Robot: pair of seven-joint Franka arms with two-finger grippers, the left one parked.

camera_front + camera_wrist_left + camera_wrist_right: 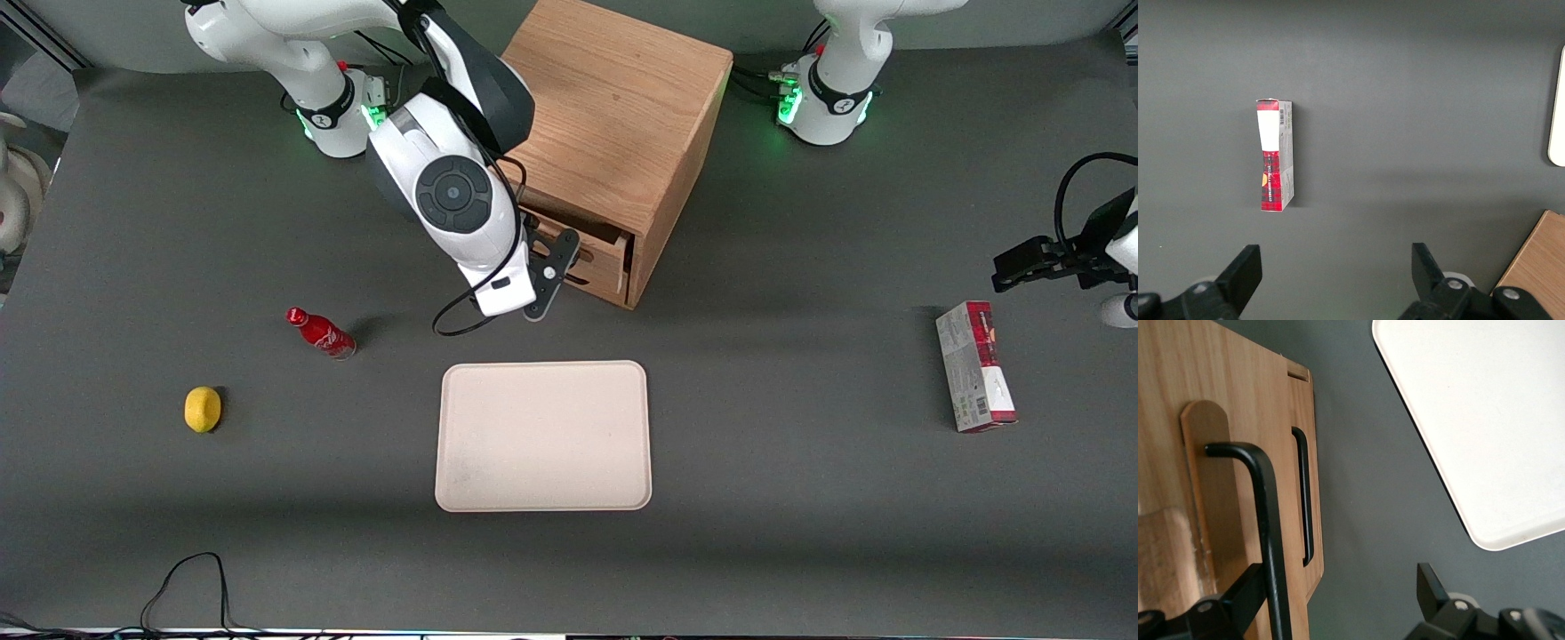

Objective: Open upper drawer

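The oak cabinet (pixel 622 107) stands at the back middle of the table. Its upper drawer (pixel 597 242) shows a dark gap under the cabinet top and seems to stand out a little. My right gripper (pixel 553 274) is in front of the drawer fronts, mostly hidden by the arm. In the right wrist view the gripper (pixel 1338 593) is open. The upper drawer's long black wire handle (pixel 1268 520) runs between the fingers, close against one finger (pixel 1245 593). The lower drawer's handle (pixel 1305 493) lies farther down, untouched.
A beige tray (pixel 542 436) lies nearer the front camera than the cabinet, also in the right wrist view (pixel 1485 420). A red bottle (pixel 320 332) and a lemon (pixel 202 409) lie toward the working arm's end. A red-and-white box (pixel 974 366) lies toward the parked arm's end.
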